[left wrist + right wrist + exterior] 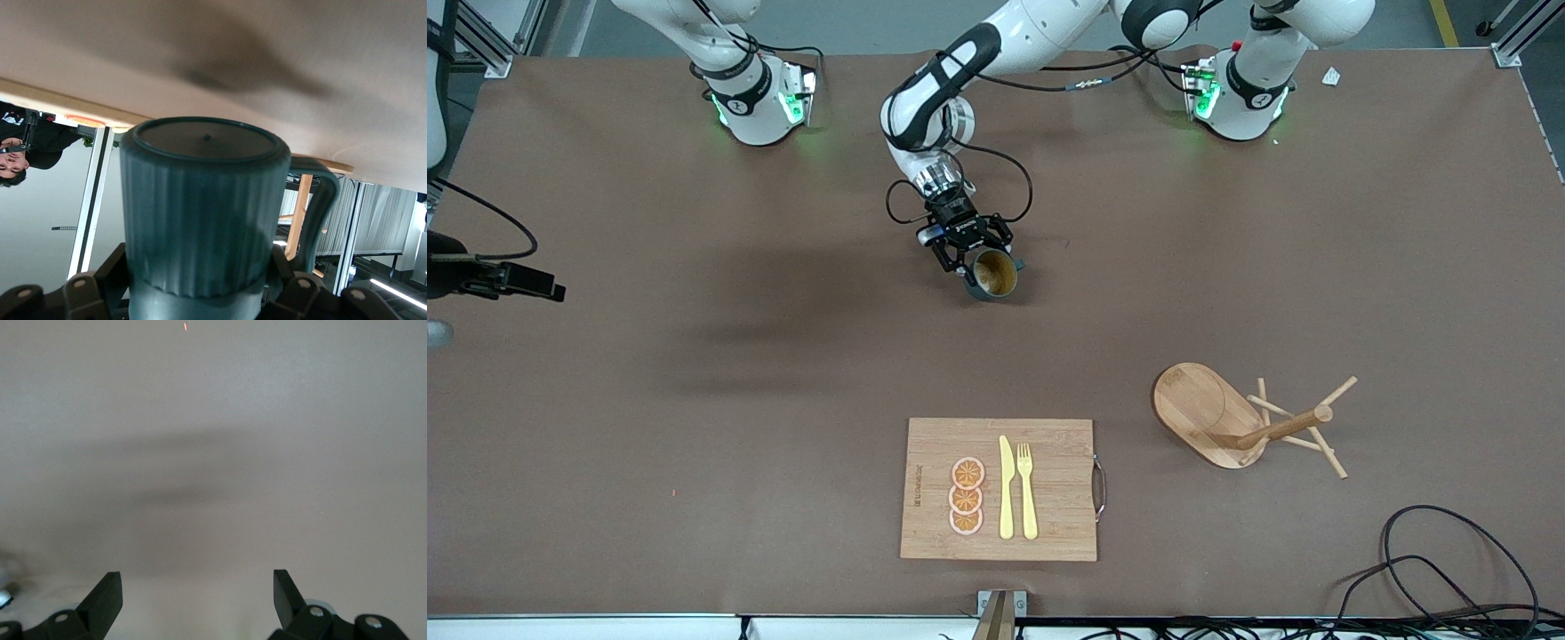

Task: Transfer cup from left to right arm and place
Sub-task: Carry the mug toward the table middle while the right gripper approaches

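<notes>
The dark teal ribbed cup (pixel 993 274) is tilted, its mustard-yellow inside turned toward the front camera. My left gripper (pixel 976 261) is shut on it and holds it over the middle of the table. In the left wrist view the cup (pixel 203 213) fills the picture between the fingers, with its loop handle (pixel 320 213) to one side. My right gripper (pixel 557 291) hangs over the right arm's end of the table. It is open and empty (pixel 197 587), with only bare table in front of it.
A wooden cutting board (pixel 1058 498) near the front edge carries orange slices (pixel 966 495), a yellow knife (pixel 1006 487) and a yellow fork (pixel 1027 489). A wooden peg rack (pixel 1240 418) stands upright toward the left arm's end. Cables (pixel 1449 569) lie at that front corner.
</notes>
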Motion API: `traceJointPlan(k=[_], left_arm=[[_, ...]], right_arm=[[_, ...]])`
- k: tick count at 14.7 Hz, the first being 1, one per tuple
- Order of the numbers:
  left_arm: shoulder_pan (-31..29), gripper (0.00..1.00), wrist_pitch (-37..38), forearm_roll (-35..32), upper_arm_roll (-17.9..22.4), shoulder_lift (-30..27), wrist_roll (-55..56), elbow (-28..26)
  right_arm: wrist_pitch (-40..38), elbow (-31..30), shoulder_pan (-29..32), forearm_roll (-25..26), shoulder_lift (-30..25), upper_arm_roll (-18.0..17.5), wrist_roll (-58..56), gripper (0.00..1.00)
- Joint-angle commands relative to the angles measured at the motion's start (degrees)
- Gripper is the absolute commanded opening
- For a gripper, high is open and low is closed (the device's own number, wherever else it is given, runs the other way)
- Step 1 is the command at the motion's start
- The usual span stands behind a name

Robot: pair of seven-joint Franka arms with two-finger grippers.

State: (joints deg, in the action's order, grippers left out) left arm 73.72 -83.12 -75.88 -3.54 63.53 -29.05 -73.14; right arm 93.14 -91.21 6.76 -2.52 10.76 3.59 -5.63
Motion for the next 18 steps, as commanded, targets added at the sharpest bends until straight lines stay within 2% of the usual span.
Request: traceJointPlan(k=[1,6,7,8,9,18], left_arm=[[1.3,0.23,0.2,-1.1,0.6,2.6,-0.1,3.1],[2.3,0.38,0.3,-1.1,0.2,3.1,1.2,3.2],[2.3,0.51,0.4,-1.1,0.2,3.1,1.5,3.3],[2.3,0.86,0.6,-1.0,0.0,2.9,2.2,3.3],[2.3,1.0,0.7,-0.9,-0.1,2.8,2.5,3.3],[2.7,1.0,2.4,-0.5,-2.2,1.2,2.4,3.4]], right_arm=[[0.6,0.2,-1.6,-0.7,2.0,0.0,5.4,1.0],[3.5,-2.2,-5.5,-0.7,2.7,0.0,13.4,1.0],[4.1,-2.5,-6.5,-0.8,2.9,0.0,15.1,1.0],[4.7,-2.9,-7.1,-1.2,3.2,0.0,16.4,1.0],[5.3,-3.3,-7.5,-1.7,3.4,0.0,17.3,1.0],[7.1,-4.8,-10.0,-3.5,4.4,0.0,25.2,1.0]])
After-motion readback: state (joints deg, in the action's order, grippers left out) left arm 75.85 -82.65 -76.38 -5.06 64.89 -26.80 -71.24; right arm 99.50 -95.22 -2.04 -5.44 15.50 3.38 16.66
